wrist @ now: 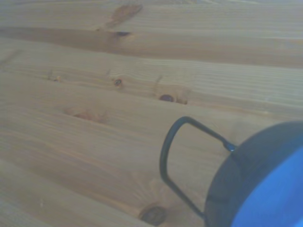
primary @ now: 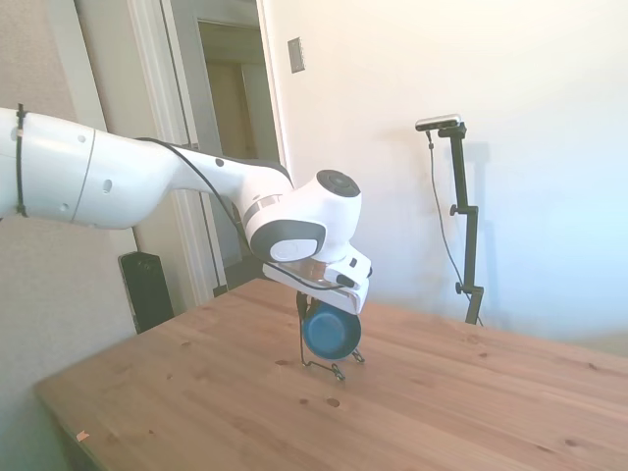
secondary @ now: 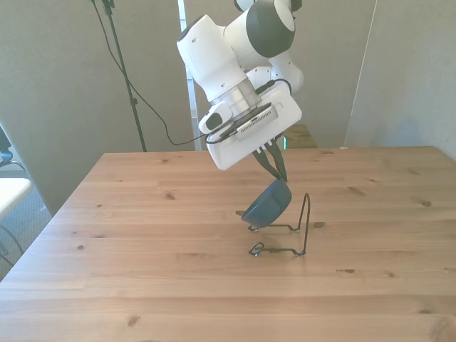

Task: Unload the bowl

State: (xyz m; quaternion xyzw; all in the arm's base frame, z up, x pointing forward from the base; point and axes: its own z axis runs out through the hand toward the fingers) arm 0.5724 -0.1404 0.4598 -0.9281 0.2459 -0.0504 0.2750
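While my gripper (secondary: 276, 168) hangs low over the black wire stand (secondary: 285, 231), my dark fingers (secondary: 274, 164) reach down to the upper rim of the blue bowl (secondary: 268, 204), and they look drawn close together on that rim; from the front view I judge them to be pinching it, and the side view shows them below my wrist. The bowl sits directly beneath my fingertips, tilted on its edge, its lower rim down among the stand's base wires on the wooden table (secondary: 142, 271). The stand's tall upright loop rises just beside the bowl, toward the front view's right of my fingers. In the wrist view the bowl (wrist: 265, 184) fills one corner and a wire loop (wrist: 177, 156) curves right next to it.

As I read it, the step in hand is lifting the bowl clear of the stand. To do it well, I should keep my pinch firm on the rim and pull upward along the bowl's own lean, not straight sideways, so the lower edge slides out of the base wires instead of catching. The stand looks light and may come up with the bowl if the rim snags, so a slow rise is wise. Once free, the bowl goes away from my fingers' present spot onto bare wood.
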